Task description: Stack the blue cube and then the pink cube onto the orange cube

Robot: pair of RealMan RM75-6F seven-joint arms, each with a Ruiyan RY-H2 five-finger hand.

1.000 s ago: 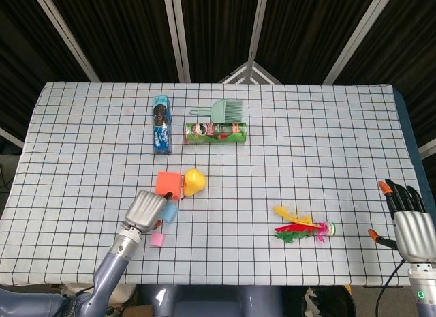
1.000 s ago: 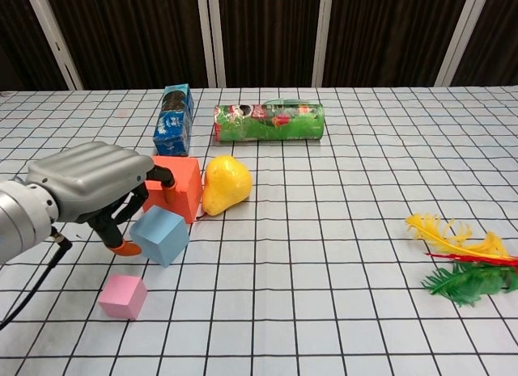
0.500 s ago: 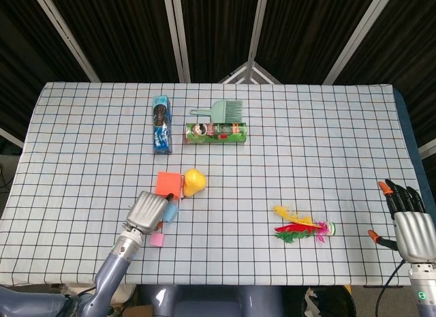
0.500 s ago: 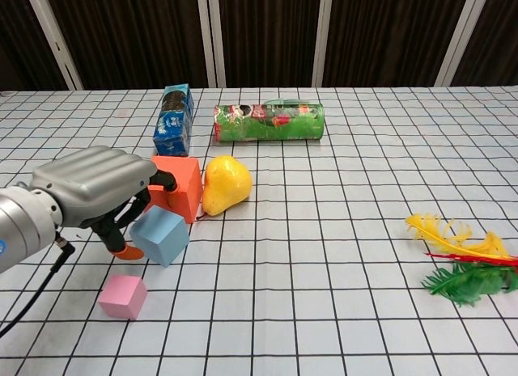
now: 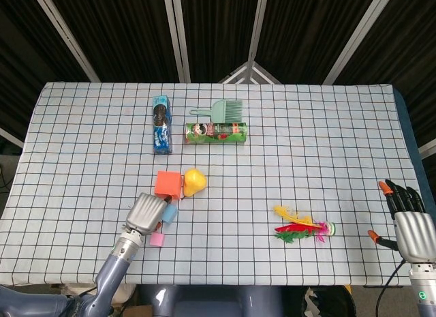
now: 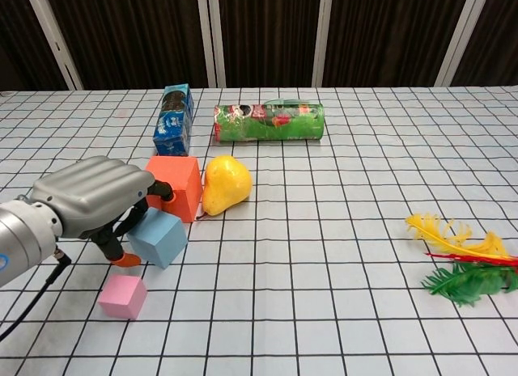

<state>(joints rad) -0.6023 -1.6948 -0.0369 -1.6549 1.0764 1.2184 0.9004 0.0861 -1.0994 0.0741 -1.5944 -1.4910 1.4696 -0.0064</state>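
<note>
Checked cloth covers the desk [image 6: 340,311], dark slats behind. Left hand [image 6: 93,200] sits near the front-left edge, fingers [image 6: 121,251] curled round the blue cube [image 6: 159,237], which rests on the cloth; grip not confirmed. Pink cube [image 6: 123,296] just in front, orange cube [image 6: 180,184] behind, touching a pear [image 6: 224,184]. Nothing stacked. Right hand [image 5: 412,225] idle at the front-right corner, fingers spread. Centre lies open.

A yellow pear [image 6: 225,184] sits on the checked tablecloth [image 6: 340,255]; behind it lie a green canister [image 6: 269,122], biscuit pack [image 6: 173,118], green brush [image 5: 225,110]; feathers [image 6: 461,263] lie right.
</note>
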